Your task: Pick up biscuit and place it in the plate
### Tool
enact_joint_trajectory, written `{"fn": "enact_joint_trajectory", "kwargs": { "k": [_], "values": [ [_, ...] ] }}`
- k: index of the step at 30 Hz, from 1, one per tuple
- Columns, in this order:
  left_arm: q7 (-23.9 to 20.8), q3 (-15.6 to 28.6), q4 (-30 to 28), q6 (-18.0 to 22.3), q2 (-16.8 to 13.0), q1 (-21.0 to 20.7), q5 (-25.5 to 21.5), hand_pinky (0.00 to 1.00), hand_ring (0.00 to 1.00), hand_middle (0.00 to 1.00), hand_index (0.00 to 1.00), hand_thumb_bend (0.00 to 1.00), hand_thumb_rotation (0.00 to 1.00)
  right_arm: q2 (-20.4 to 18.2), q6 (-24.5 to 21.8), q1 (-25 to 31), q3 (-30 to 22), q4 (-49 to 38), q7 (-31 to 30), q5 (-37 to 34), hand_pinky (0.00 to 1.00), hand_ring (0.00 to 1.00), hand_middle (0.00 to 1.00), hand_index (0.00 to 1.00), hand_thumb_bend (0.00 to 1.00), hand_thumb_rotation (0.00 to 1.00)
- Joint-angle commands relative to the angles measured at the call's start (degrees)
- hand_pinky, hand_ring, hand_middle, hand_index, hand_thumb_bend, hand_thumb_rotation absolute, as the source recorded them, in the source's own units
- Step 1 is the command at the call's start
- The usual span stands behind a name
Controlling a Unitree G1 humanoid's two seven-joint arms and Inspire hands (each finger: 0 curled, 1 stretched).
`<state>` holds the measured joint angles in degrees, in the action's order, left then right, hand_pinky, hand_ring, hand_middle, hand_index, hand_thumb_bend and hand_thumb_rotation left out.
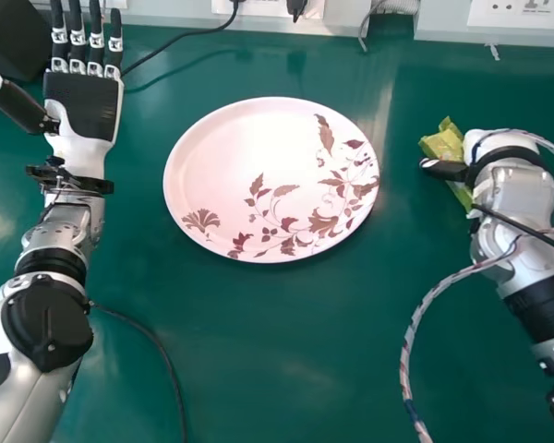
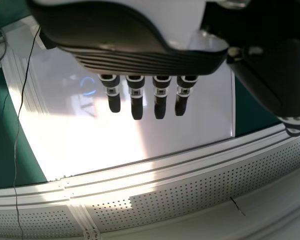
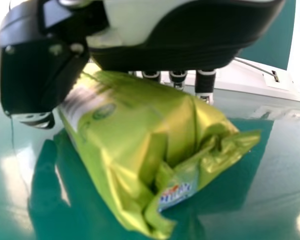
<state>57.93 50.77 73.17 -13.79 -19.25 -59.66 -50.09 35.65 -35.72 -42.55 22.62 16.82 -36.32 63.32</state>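
My right hand point(image 1: 512, 185) is at the right of the table, its thumb pointing left across the green-yellow biscuit pack point(image 1: 446, 148). In the right wrist view the pack point(image 3: 140, 135) lies between the thumb and the curled fingers of my right hand point(image 3: 205, 82); it hides most of their length. Left of the pack, well apart from it, is the pink plate point(image 1: 258, 148) with a brown leaf pattern. My left hand point(image 1: 83, 106) lies at the far left with straight fingers, holding nothing; the left wrist view shows this hand point(image 2: 160, 102) too.
A black object point(image 1: 18, 37) stands at the back left corner, near my left hand. Cables point(image 1: 180, 37) run along the back edge by the sockets. A braided cable point(image 1: 425, 309) loops from my right arm over the green table point(image 1: 277, 369).
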Motion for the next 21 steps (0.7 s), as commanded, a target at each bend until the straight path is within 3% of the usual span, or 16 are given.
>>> {"fn": "enact_joint_trajectory", "kwargs": {
  "k": [1,8,14,21],
  "values": [
    [-0.50,0.87,0.17,-0.36,-1.05,-0.22,-0.69,1.00,0.98,1.00,1.00,1.00,0.43,-1.07,0.01,2.79,0.52,1.27,-1.59,-2.10,0.51,0.59,0.90,1.00,0.78,0.19],
    [-2.32,2.62,0.61,-2.89,-1.08,-0.74,-2.69,1.00,0.98,1.00,1.00,1.00,0.43,-0.97,-0.54,2.97,-0.22,0.55,-1.62,-2.70,0.44,0.52,0.79,0.94,0.72,0.03],
    [-3.30,2.76,0.62,-2.02,-1.03,-0.85,-2.84,1.00,0.98,1.00,1.00,1.00,0.44,-0.78,-0.49,2.95,0.05,-0.08,-1.89,-2.50,0.38,0.43,0.71,0.89,0.75,0.00],
    [-6.64,3.68,0.85,-3.10,-0.92,-1.06,-3.59,1.00,0.99,1.00,1.00,1.00,0.45,-0.65,-0.16,2.18,0.05,0.84,-2.24,-2.97,0.33,0.38,0.67,0.89,0.71,0.00]
  ]
}}
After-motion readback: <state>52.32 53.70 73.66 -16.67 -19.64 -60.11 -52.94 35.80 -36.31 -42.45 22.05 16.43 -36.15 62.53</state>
